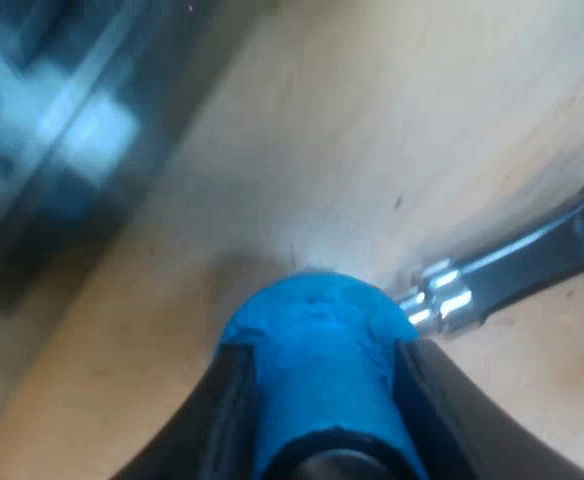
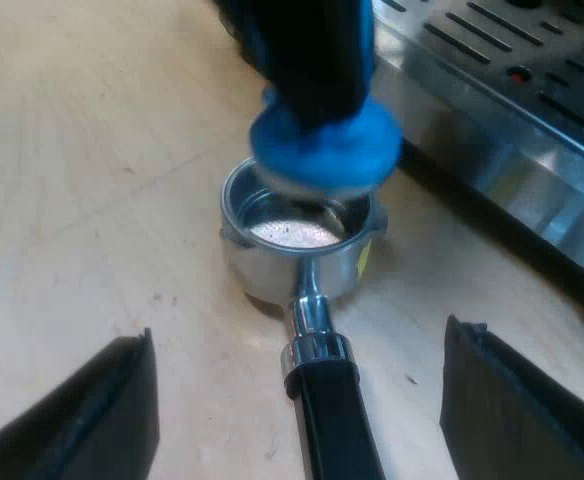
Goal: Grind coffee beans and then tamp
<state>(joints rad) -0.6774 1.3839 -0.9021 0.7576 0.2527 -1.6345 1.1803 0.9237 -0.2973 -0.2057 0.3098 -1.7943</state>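
My left gripper is shut on the blue tamper, whose head points down at the wooden table. Just beyond it lies the metal holder's shiny neck and dark handle. In the right wrist view the tamper hangs tilted at the rim of the holder's basket, still above the bare metal inside. The left gripper grips it from above. My right gripper is open, its fingers spread wide on both sides of the holder's handle without touching it.
The holder rests on a light wooden table. The espresso machine's steel drip tray stands close behind the basket, and the machine shows blurred beyond the tamper in the left wrist view.
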